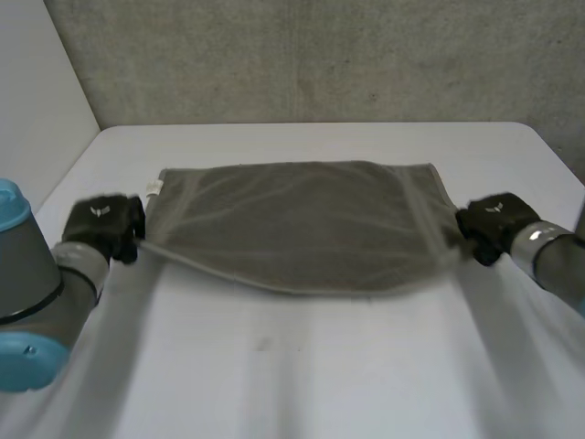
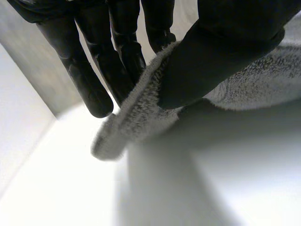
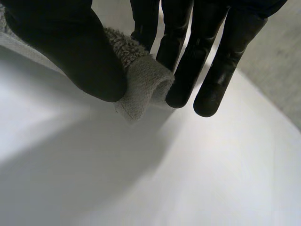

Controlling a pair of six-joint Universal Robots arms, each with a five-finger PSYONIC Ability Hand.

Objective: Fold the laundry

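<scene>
Towel [image 1: 297, 224]: one grey-olive terry cloth, roughly rectangular, spread wide across the middle of the white table [image 1: 302, 375] and held slackly between the two hands. Its far edge runs straight; its near edge bows toward the camera at the middle, with a soft shadow on the table beneath it. A stitched band runs parallel to the right end, and a small white label [image 1: 153, 188] sits at the far left corner. Left hand [image 1: 102, 224]: at the towel's near left corner, clamped on it; in the left wrist view the thumb [image 2: 221, 52] presses the looped pile of the towel [image 2: 141, 113] against the straight fingers [image 2: 89, 80], and the corner curls over clear of the table surface. Right hand [image 1: 494, 227]: at the right end of the towel, near its near corner, likewise pinching; in the right wrist view the thumb [image 3: 80, 52] traps a rolled fold of the towel [image 3: 141, 82] against the fingers [image 3: 211, 80], the hem hanging just above the table. Left arm [image 1: 37, 293]: grey with light-blue caps, at the near left. Right arm [image 1: 553, 256]: enters from the right edge. Surroundings: rough grey wall [image 1: 320, 55] behind the table, pale side panel [image 1: 37, 82] at the left. Nothing lies on or beside the towel.
</scene>
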